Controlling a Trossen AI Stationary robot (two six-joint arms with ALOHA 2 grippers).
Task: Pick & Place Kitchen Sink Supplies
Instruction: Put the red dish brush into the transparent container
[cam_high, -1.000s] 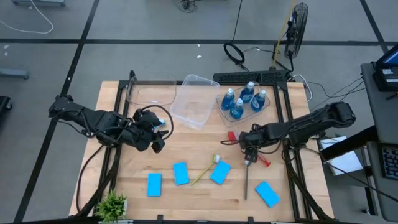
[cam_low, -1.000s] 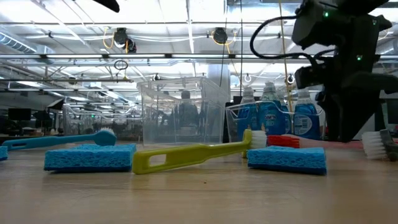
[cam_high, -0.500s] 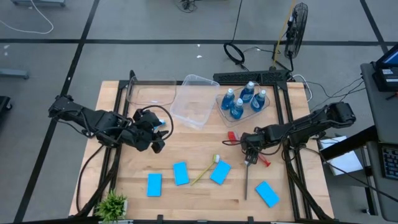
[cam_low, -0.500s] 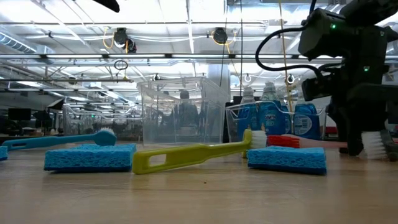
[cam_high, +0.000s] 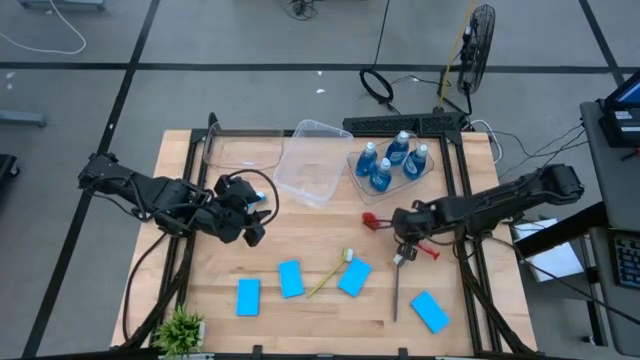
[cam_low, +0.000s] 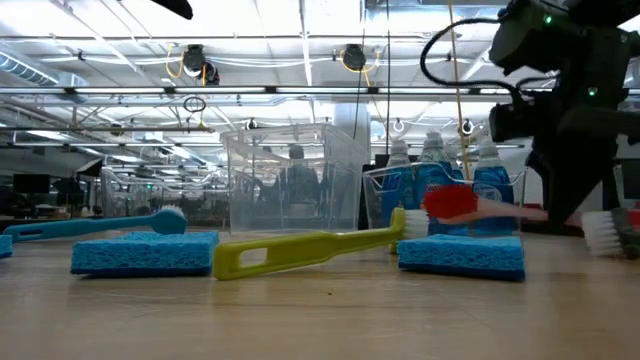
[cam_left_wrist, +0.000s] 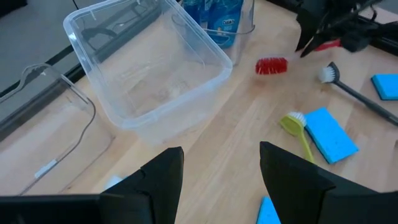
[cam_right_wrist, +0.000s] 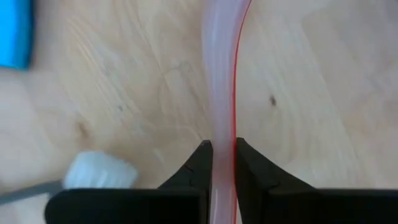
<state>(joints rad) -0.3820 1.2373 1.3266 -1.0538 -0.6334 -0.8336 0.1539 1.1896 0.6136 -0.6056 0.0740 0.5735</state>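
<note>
A wooden table (cam_high: 320, 310) sat on a grey floor, with a big lit hall showing behind it in the low view. Far left, at the near corner, stood the plant (cam_high: 181, 327). The left gripper (cam_high: 252, 222) hung over the table's left half, its fingers (cam_left_wrist: 155, 180) spread apart and holding nothing. Near it, toward the front edge, lay two sponges (cam_high: 248, 296) (cam_high: 291, 278), flat on the wood. Behind them sat two clear tubs (cam_high: 310, 160) (cam_high: 240, 146), side by side. Toward the middle, the yellow brush (cam_high: 330, 272) lay slanted, its head just beside a third sponge (cam_high: 354, 276). At the back, the four bottles (cam_high: 391, 161) stood packed in their own tub. Then the action: the right gripper (cam_high: 405, 232) was clamped on the red brush (cam_high: 378, 219) by its handle, the red head lifted off the table in the low view. The grey brush (cam_high: 397, 285) lay just below it, head near the gripper. Farthest right, the fourth sponge (cam_high: 429, 311) lay by itself.
</note>
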